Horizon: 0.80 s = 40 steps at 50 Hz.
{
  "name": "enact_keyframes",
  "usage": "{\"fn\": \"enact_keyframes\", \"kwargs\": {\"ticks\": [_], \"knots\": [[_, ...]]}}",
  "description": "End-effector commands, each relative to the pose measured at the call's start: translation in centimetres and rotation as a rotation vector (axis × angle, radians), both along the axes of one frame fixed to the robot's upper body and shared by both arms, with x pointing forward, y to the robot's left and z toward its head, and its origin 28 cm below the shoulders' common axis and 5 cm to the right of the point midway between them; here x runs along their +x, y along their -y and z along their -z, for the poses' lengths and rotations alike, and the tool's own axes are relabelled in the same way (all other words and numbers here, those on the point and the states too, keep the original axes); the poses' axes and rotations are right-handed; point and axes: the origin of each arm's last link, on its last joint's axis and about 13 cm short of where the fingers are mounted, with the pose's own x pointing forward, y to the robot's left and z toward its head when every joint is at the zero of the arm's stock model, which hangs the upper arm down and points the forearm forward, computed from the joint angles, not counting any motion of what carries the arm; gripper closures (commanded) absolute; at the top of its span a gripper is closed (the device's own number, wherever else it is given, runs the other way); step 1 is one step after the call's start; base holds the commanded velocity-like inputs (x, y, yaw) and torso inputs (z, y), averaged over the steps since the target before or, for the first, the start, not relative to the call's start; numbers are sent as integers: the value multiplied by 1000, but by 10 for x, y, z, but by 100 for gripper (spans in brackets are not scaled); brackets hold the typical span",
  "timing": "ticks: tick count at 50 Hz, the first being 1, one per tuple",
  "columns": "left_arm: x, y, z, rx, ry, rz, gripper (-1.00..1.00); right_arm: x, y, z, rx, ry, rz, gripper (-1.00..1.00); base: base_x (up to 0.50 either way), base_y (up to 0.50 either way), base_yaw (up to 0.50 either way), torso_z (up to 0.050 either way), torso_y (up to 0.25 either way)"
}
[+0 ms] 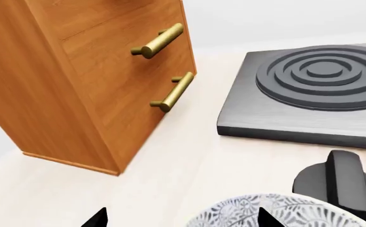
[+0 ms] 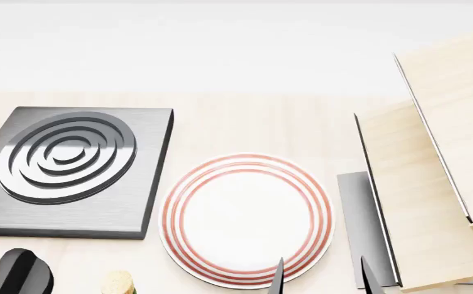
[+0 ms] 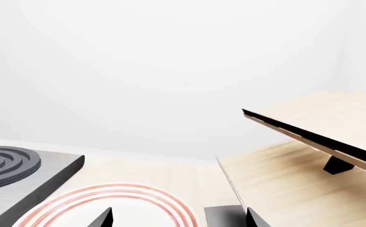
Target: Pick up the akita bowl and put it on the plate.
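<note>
The akita bowl (image 1: 277,213), white with a dense grey-black flower pattern, shows only in the left wrist view, cut off by the frame edge. My left gripper (image 1: 183,220) is open just over its near rim, with one fingertip (image 1: 269,218) in front of the bowl and the other (image 1: 97,219) over bare table. The plate (image 2: 245,220), flat and white with thin red rings, lies in the middle of the head view. My right gripper (image 2: 324,280) is open at the plate's right edge, holding nothing. The plate (image 3: 107,205) also shows under the right wrist.
A square grey stove burner (image 2: 65,168) lies left of the plate, with a black knob (image 2: 16,274) in front of it. A wooden drawer cabinet (image 1: 82,80) with brass handles stands beyond the bowl. Pale wooden shelves (image 2: 432,184) rise at the right. A small tan object (image 2: 119,283) sits at the bottom edge.
</note>
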Motion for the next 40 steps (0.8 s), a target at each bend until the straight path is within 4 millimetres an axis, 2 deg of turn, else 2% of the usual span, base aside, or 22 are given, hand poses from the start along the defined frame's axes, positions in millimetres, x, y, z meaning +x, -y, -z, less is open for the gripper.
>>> {"fn": "enact_keyframes", "kwargs": {"ticks": [1, 40], "knots": [[-2, -2, 4, -20, -42, 3, -100, 0, -1, 1, -1, -2, 0, -100, 0, 0, 0, 0, 0], [-3, -5, 16, -5, -145, 6, -100, 2, -2, 3, -4, -8, -4, -100, 0, 0, 0, 0, 0]]}}
